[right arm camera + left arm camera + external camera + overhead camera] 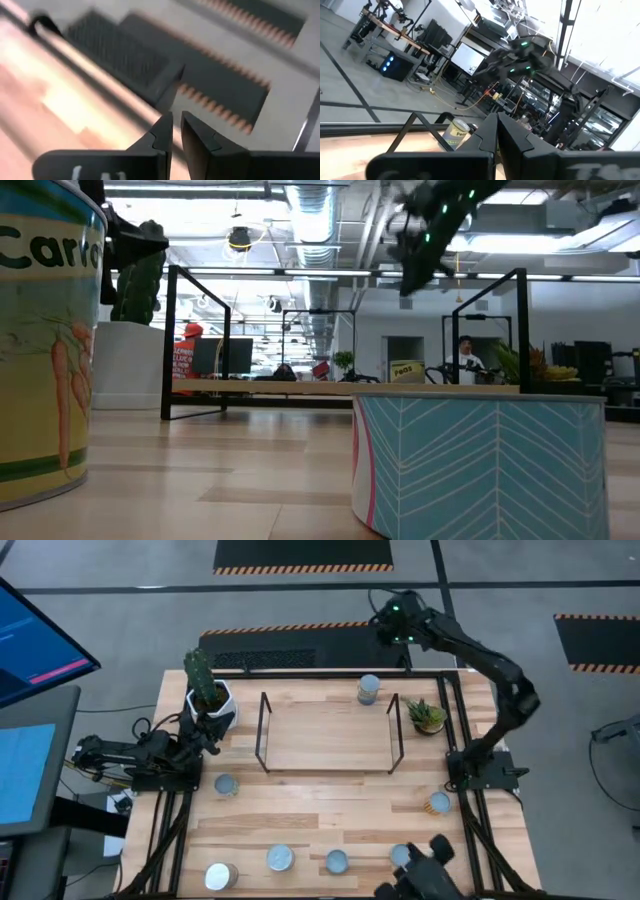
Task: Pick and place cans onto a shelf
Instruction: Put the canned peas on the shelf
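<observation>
Several cans stand on their bases on the wooden table. One (368, 690) is behind the shelf at the far edge, one (226, 785) is at the left, one (439, 803) is at the right, and several (280, 859) are along the near edge. The shelf (328, 730), a thin black rod frame, stands at mid-table with nothing on it. My left gripper (496, 122) is shut and waits at the table's left edge by the cactus pot (212, 700). My right gripper (176, 125) hovers high beyond the table's far edge (392, 625), slanting down, its fingers a narrow gap apart around nothing.
A small spiky green plant (427, 716) stands right of the shelf. A black frame (460, 740) edges the table. Striped floor mats (300, 555) lie beyond the far edge, and a monitor (35, 640) stands at the left. Bare wood lies between the shelf and the near cans.
</observation>
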Robot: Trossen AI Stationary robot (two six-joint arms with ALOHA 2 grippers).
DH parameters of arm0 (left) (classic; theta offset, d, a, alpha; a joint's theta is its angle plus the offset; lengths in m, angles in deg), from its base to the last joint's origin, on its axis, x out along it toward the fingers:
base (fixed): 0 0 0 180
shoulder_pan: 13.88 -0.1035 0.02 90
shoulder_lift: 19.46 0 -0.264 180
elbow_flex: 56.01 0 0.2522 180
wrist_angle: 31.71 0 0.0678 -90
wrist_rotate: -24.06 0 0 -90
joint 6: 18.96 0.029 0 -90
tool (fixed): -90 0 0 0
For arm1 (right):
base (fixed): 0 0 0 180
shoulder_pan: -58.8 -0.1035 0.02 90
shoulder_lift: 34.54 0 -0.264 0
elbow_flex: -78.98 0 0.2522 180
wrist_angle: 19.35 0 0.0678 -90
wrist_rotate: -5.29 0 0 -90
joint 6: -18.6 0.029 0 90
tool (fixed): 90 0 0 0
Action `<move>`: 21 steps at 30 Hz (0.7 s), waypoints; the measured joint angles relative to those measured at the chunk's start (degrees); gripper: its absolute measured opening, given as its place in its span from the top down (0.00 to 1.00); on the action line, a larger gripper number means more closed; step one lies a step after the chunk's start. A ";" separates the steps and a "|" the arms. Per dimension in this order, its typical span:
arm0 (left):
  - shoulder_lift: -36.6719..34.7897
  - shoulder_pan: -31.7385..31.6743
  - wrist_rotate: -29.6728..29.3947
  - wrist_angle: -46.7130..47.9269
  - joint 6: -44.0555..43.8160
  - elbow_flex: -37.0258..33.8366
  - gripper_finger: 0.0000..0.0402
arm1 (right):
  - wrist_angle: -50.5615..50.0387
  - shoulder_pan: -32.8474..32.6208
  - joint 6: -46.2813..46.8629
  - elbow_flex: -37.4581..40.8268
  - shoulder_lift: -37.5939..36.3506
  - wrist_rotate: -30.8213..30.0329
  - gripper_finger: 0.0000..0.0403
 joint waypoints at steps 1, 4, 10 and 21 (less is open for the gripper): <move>0.00 0.00 -0.01 0.01 0.01 0.00 1.00 | -1.13 0.68 0.90 0.00 1.36 1.99 0.84; 0.00 0.00 0.00 0.02 0.02 0.00 1.00 | -4.10 1.70 0.68 0.00 5.76 8.63 0.84; 0.00 0.00 0.00 0.02 0.02 0.00 1.00 | -3.53 2.24 0.10 0.00 11.11 12.26 0.84; 0.00 0.00 -0.04 2.55 0.44 0.00 1.00 | -4.53 2.82 -3.57 -0.12 9.92 11.89 0.84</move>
